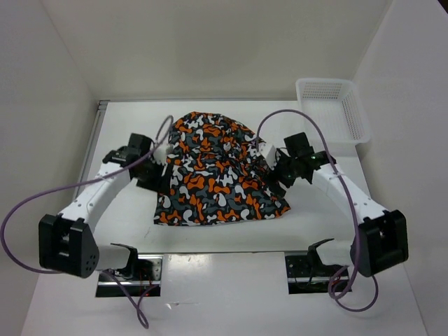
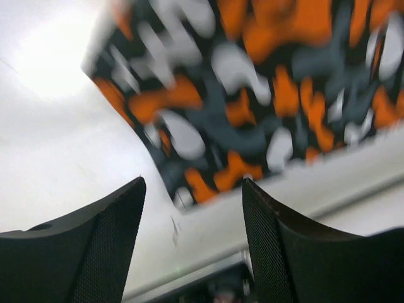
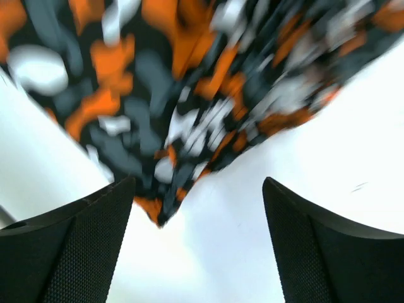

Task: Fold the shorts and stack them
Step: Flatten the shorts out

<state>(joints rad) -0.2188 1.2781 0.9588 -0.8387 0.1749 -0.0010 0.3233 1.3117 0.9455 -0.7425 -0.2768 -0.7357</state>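
The shorts (image 1: 217, 175), printed with orange, black, white and grey blobs, lie spread on the white table (image 1: 224, 238) between my two arms. My left gripper (image 1: 159, 166) is at their left edge and my right gripper (image 1: 269, 166) at their right edge. In the left wrist view the gripper (image 2: 192, 196) is open and empty, with a corner of the shorts (image 2: 252, 95) just beyond the fingers. In the right wrist view the gripper (image 3: 199, 202) is open and empty, with a pointed corner of the shorts (image 3: 189, 95) lying on the table beyond the fingertips.
A white plastic mesh basket (image 1: 334, 108) stands at the back right of the table. White walls close in the table at the left, back and right. Purple cables loop from both arms. The arm bases sit at the near edge.
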